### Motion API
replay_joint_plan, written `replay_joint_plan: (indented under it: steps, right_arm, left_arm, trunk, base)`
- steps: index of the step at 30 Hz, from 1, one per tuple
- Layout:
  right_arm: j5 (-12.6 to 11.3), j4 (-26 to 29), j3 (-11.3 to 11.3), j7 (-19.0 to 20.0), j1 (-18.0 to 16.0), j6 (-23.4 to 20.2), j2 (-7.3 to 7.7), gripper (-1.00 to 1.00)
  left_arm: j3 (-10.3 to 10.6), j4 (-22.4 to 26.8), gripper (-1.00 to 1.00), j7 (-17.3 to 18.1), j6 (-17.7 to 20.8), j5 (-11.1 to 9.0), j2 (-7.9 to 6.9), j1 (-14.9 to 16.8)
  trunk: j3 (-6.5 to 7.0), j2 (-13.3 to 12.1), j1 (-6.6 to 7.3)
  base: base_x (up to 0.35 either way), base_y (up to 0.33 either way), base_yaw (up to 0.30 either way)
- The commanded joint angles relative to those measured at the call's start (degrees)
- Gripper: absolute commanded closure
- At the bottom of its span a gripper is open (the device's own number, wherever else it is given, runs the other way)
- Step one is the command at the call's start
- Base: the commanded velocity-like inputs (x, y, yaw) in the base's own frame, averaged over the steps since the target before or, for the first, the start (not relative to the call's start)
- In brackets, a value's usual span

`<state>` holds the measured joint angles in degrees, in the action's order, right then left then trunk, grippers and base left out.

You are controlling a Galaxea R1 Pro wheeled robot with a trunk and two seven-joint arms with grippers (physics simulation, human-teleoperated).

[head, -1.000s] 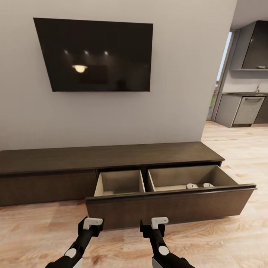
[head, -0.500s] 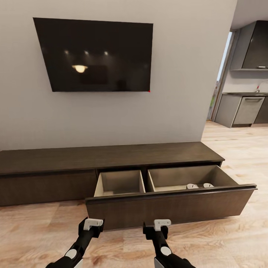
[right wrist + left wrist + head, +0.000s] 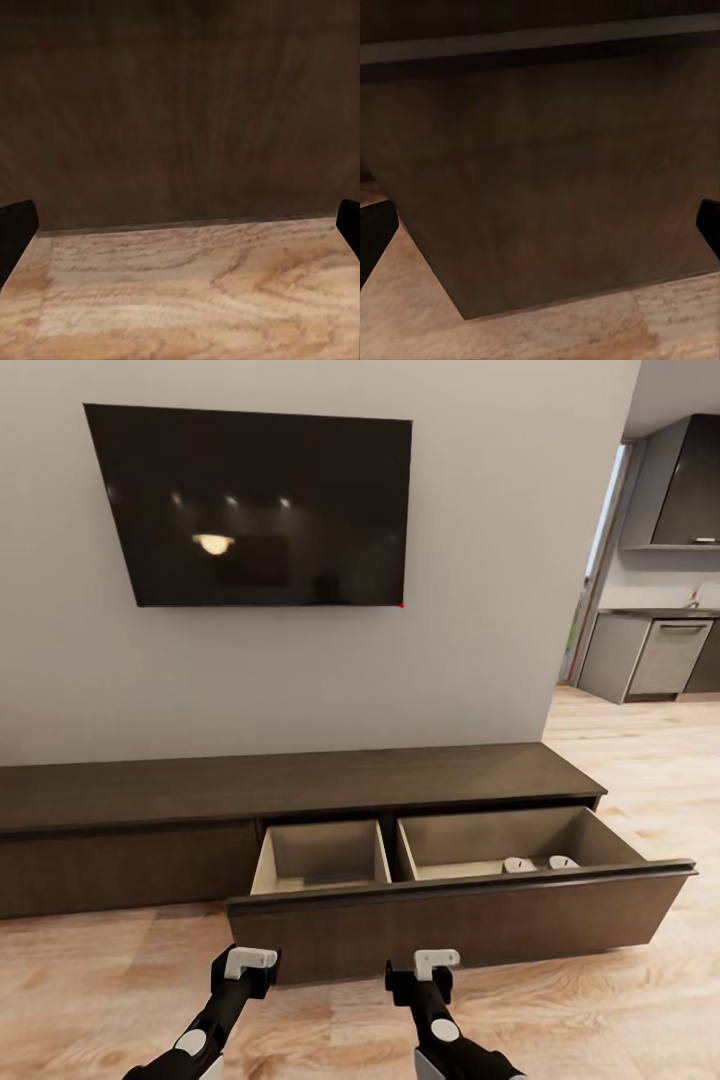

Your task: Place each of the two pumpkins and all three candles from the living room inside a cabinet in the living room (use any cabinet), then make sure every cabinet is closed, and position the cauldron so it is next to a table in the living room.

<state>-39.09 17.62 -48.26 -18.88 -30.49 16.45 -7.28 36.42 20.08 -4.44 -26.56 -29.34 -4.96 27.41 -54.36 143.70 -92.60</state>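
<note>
cabinet drawer stood pulled out, two candles in right compartment | left claw released | right claw released, both near drawer front

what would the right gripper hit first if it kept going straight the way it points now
Most likely the dark wooden front of the pulled-out drawer. The right gripper is open and aimed low at that panel, which spans the right wrist view above the floor. The gap between them is hard to judge.

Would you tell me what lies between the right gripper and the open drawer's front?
Only bare wood floor, seen in the right wrist view before the drawer front.
</note>
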Motion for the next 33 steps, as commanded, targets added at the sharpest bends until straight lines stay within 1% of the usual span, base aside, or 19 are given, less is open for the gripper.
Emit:
replay_joint_plan:
  steps: [1, 19, 27, 33]
  right_arm:
    - [-0.53, -0.02, -0.50, -0.28, -0.10, 0.23, -0.03, -1.00]
    - [-0.54, -0.07, -0.51, -0.28, -0.44, 0.16, -0.19, -1.00]
    - [-0.53, -0.08, -0.51, -0.28, -0.45, 0.16, -0.19, -1.00]
    - [-0.54, -0.09, -0.52, -0.28, -0.45, 0.16, -0.20, -1.00]
  left_arm:
    - [0.47, 0.04, -1.00, -0.45, -0.16, -0.16, -0.05, 0.06]
    - [0.49, 0.04, -1.00, -0.44, -0.16, -0.10, -0.05, 0.07]
    - [0.55, 0.12, -1.00, -0.41, -0.17, -0.10, -0.05, 0.04]
    - [0.57, 0.13, -1.00, -0.34, -0.16, -0.10, -0.05, 0.05]
  trunk:
    - [-0.06, 0.02, 0.00]
    - [-0.06, 0.02, 0.00]
    - [-0.06, 0.02, 0.00]
    - [-0.06, 0.02, 0.00]
  base:
    - [0.050, 0.000, 0.000]
    - [0.096, 0.000, 0.000]
    - [0.041, 0.000, 0.000]
    - [0.149, 0.000, 0.000]
